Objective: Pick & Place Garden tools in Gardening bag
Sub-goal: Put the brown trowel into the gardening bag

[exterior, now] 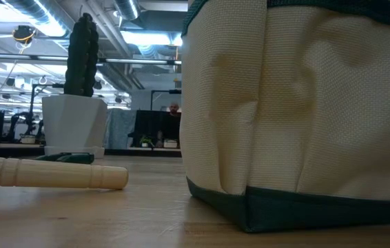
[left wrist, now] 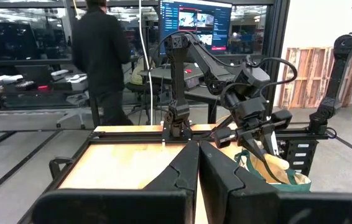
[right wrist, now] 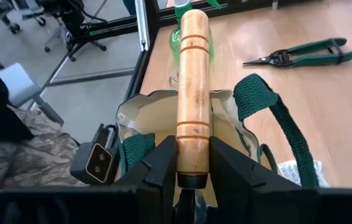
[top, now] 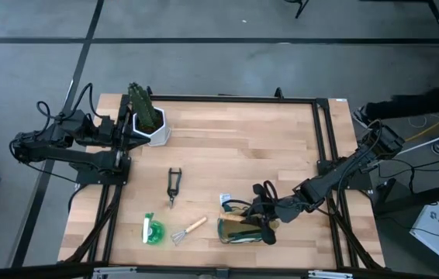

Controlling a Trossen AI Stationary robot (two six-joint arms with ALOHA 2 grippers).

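While over the bag [right wrist: 163,118], right hand [right wrist: 191,163] grips — seemingly — trowel handle [right wrist: 193,93].

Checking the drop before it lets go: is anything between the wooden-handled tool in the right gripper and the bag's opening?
Nothing visible blocks it. The right gripper is shut on the wooden-handled tool directly over the open mouth of the gardening bag. The bag's green handle lies off to one side, clear of the opening.

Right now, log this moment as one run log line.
right end effector: shut on trowel, over bag | left end effector: shut, idle near plant | shears, rake: on table
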